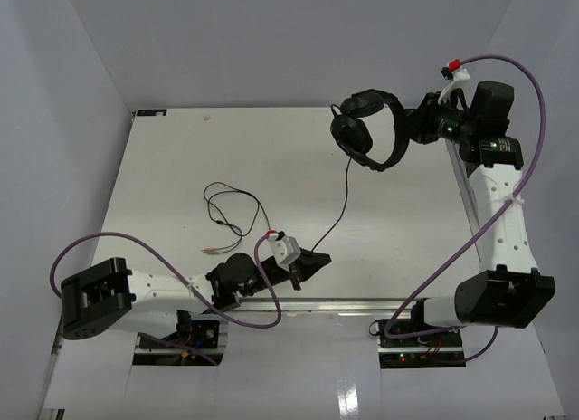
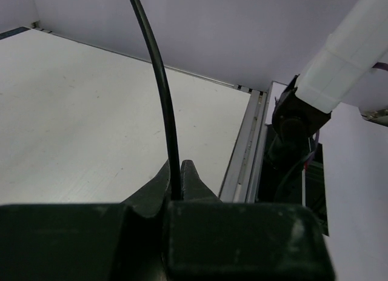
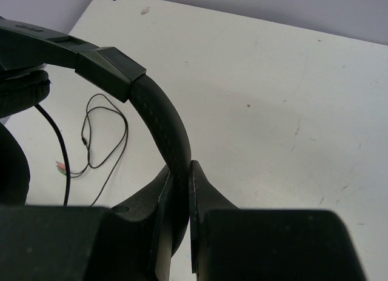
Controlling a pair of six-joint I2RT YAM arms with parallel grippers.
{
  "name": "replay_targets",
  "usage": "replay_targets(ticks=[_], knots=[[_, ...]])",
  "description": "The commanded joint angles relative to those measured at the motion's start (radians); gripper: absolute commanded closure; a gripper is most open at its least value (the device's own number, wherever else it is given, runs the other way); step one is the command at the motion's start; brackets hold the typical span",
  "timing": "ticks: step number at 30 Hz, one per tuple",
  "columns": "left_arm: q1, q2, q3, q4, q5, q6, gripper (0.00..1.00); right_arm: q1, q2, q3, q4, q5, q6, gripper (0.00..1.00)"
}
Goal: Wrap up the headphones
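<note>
The black over-ear headphones (image 1: 366,130) with padded round earcups are held up at the far right corner of the white desk (image 1: 181,167). The right claw (image 1: 412,126) is clenched on their curved black headband (image 3: 163,117), which passes straight between its dark fingers (image 3: 209,193). The thin black cable (image 1: 347,189) drops from an earcup toward the near edge, where the left claw (image 1: 312,262) is pinched shut on it; in the left wrist view the cord rises out of the closed tips. The rest of the cord lies in loose loops left of the desk's middle, ending in the reddish plug (image 1: 213,250) near the near edge.

The likeliest trouble is tension: if the two arms draw apart while winding, the short span between them could go taut and pull at the earcup joint, or drag the headband out of its narrow hold. The cord is thin and smooth, so it may slide through the left claw's tips and spoil a turn. The headband is gripped at one spot only, so the headphones may swing or twist. The trailing loops could knot, or catch on the thick purple arm cable (image 1: 262,316) by the near edge.
</note>
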Motion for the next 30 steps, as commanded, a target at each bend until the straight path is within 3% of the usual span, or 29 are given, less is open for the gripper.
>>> replay_targets(ticks=[1, 5, 10, 14, 18, 23, 30], knots=[[-0.022, -0.047, 0.072, -0.281, 0.019, -0.045, 1.0, 0.069, -0.036, -0.029, 0.078, 0.186, 0.04, 0.92], [-0.026, -0.015, 0.117, -0.346, 0.08, -0.051, 1.0, 0.225, -0.018, -0.033, 0.085, 0.391, -0.001, 0.92], [-0.026, 0.032, 0.32, -0.529, 0.13, -0.028, 1.0, 0.381, -0.014, -0.075, 0.11, 0.701, -0.136, 0.92], [-0.027, 0.041, 0.508, -0.781, 0.133, 0.031, 1.0, 0.48, -0.059, -0.21, 0.223, 0.88, -0.27, 0.92], [-0.027, -0.008, 0.654, -1.035, 0.041, 0.104, 1.0, 0.52, -0.141, -0.341, 0.347, 0.999, -0.41, 0.92], [-0.013, -0.103, 0.715, -1.219, -0.156, 0.169, 1.0, 0.521, -0.236, -0.438, 0.393, 0.975, -0.574, 0.92], [0.106, -0.122, 0.738, -1.291, -0.191, 0.243, 1.0, 0.548, -0.33, -0.468, 0.307, 0.738, -0.714, 0.92]])
